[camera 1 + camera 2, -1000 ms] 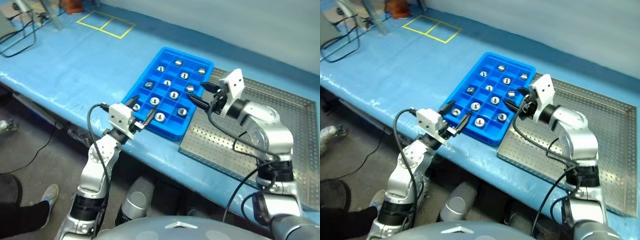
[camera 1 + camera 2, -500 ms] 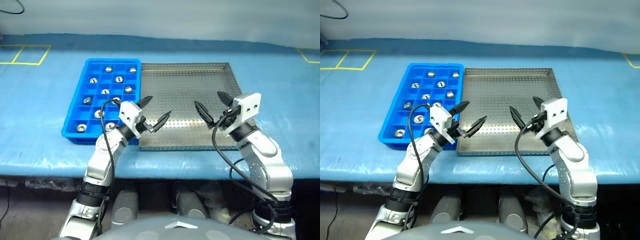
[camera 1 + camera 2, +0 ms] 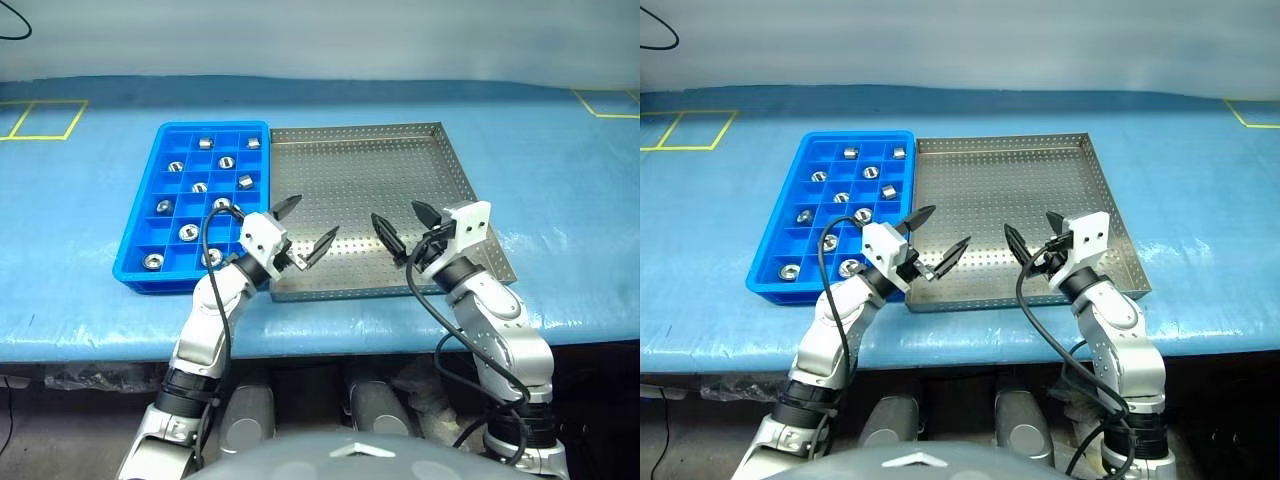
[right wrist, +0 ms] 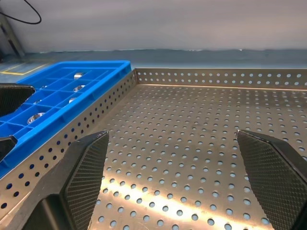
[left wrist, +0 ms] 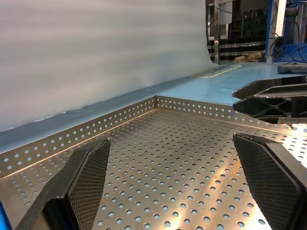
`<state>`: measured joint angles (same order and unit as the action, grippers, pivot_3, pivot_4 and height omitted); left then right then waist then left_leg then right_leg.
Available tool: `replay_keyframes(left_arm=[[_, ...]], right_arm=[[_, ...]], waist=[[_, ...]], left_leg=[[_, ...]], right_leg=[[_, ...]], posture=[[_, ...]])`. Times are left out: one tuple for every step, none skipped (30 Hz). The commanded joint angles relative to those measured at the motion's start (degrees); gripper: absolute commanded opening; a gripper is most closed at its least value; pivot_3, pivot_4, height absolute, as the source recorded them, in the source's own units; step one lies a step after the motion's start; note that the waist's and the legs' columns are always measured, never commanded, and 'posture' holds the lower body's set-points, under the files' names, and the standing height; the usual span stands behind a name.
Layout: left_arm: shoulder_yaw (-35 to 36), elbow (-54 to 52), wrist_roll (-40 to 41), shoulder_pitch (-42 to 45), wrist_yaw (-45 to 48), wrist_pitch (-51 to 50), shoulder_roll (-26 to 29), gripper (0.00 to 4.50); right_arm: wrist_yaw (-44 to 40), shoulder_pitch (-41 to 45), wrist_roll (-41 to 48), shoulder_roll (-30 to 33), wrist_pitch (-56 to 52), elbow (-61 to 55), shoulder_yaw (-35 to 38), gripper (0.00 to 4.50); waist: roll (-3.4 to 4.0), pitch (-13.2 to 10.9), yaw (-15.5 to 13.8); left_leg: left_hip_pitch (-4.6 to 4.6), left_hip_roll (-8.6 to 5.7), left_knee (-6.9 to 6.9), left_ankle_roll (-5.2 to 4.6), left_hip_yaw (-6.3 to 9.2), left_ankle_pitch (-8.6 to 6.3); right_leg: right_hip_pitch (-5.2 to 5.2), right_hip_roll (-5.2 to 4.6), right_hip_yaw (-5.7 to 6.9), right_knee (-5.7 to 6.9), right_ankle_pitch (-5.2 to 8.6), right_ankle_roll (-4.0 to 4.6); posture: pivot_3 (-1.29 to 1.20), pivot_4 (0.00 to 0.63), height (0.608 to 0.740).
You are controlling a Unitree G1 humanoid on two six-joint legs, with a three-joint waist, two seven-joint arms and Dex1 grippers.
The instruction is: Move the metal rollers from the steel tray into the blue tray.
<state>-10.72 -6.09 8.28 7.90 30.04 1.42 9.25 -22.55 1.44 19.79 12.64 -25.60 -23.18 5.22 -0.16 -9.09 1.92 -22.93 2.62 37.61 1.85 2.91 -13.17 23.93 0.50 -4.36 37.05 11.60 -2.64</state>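
The blue tray [image 3: 138, 236] lies on the left with several metal rollers [image 3: 186, 232] sitting singly in its compartments. Its long side touches the steel tray [image 3: 360, 170], whose perforated floor lies bare. My left gripper [image 3: 308, 225] hangs open over the steel tray's near left corner, beside the blue tray. My right gripper [image 3: 402, 225] is open over the near middle of the steel tray, its fingers pointing toward the left one. The left wrist view has the steel tray's floor [image 5: 172, 158] between that gripper's fingers [image 5: 91, 177]. The right wrist view shows the blue tray [image 4: 62, 103] beside the steel rim.
Both trays rest on a table under a blue cover [image 3: 70, 300], near its front edge. Yellow tape squares mark the cover at the far left [image 3: 40, 120] and far right [image 3: 605, 100]. A pale sheet [image 3: 320, 40] rises behind the table.
The camera has swung right, so the trays now sit square in view. Both grippers moved from the blue tray to the steel tray's near part and opened wider; the right one kept its height.
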Motion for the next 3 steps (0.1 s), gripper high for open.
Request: replay_keyframes(left_arm=[[0.02, -1.08, -0.66, -0.2, -0.81, 1.42, -0.12, 4.48], [0.03, -1.21, -0.8, -0.46, -0.94, 1.44, -0.1, 4.48], [0.04, -1.3, -0.87, -0.65, -1.02, 1.46, -0.07, 4.48]], right_arm=[[-0.33, 1.27, 0.97, 0.58, 0.03, -0.8, -0.46, 4.49], [-0.64, 1.43, 1.16, 0.79, -0.23, -0.77, -0.8, 4.49], [-0.88, 1.56, 1.37, 0.92, -0.48, -0.73, -1.06, 4.49]], waist=[[0.0, 0.0, -0.02], [0.0, 0.0, -0.05], [0.0, 0.0, -0.05]], left_leg=[[0.0, 0.0, -0.04, 0.0, 0.0, 0.0], [0.0, 0.0, -0.07, 0.0, 0.0, 0.0], [0.0, 0.0, -0.1, 0.0, 0.0, 0.0]], right_leg=[[0.0, 0.0, 0.0, -0.03, 0.0, 0.0], [0.0, 0.01, 0.0, -0.05, 0.0, 0.0], [0.01, 0.01, 0.0, -0.06, 0.0, 0.0]], posture=[[0.06, 0.15, 0.74], [0.06, 0.15, 0.74], [0.06, 0.15, 0.74]])
